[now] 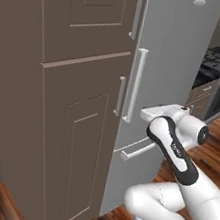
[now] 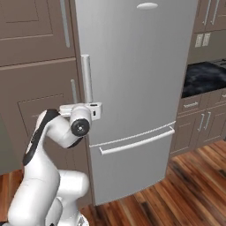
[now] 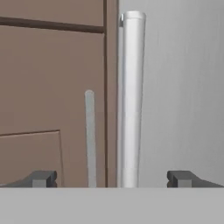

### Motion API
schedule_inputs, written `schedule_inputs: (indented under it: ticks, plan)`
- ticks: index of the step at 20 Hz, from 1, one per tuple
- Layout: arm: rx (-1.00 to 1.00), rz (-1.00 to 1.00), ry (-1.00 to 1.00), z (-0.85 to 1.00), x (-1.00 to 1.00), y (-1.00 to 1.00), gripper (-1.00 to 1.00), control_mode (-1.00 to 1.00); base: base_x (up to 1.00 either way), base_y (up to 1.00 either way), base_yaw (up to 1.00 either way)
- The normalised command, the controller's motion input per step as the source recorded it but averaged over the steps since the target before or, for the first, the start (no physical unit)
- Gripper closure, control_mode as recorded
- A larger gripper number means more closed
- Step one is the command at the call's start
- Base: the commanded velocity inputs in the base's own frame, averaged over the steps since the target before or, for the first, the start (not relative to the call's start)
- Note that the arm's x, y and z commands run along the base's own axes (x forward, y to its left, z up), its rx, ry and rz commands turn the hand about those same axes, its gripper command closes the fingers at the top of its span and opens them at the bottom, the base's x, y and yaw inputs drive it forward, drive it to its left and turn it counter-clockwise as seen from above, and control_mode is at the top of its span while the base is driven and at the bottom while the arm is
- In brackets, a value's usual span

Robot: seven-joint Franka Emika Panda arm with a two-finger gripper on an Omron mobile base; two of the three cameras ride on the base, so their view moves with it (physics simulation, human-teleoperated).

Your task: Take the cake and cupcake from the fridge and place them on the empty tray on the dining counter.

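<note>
Hand view had the tool (image 3: 112,178) spread wide and released, one dark fingertip (image 3: 41,178) at 7 o'clock, the other at 5 o'clock, nothing between them. Dead ahead, at 12 o'clock, stood the fridge handle (image 3: 131,100), a pale upright bar framed between the tips but untouched. Just left of it ran a thinner cabinet handle (image 3: 89,138) on the brown cabinet (image 3: 48,78). Behind the bar, the fridge (image 3: 183,87) door was shut, silver-grey and flat. From the right base view, the fridge (image 2: 141,79) towered closed, its drawer handle (image 2: 137,143) low, wooden floor (image 2: 185,190) at 5 o'clock.
</note>
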Motion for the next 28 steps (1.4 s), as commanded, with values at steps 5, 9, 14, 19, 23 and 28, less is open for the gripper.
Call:
schedule_inputs:
  ticks: [5, 9, 14, 19, 23, 28]
  plan:
    - [0.04, 0.07, 0.00, -0.08, 0.41, -0.08, -1.00, -1.00, 0.00, 0.00, 0.00]
    - [0.00, 0.07, 0.00, -0.05, 0.23, 0.00, -1.00, -1.00, 0.00, 0.00, 0.00]
    - [0.00, 0.04, -0.03, 0.00, 0.04, 0.00, -1.00, -1.00, 0.00, 0.00, 0.00]
    - [0.00, 0.00, -0.02, 0.00, 0.00, 0.00, -1.00, -1.00, 0.00, 0.00, 0.00]
    - [0.00, 0.00, 0.00, 0.00, 0.14, 0.00, -1.00, -1.00, 0.00, 0.00, 0.00]
    - [0.00, 0.00, 0.09, 0.00, 0.33, 0.00, -1.00, -1.00, 0.00, 0.00, 0.00]
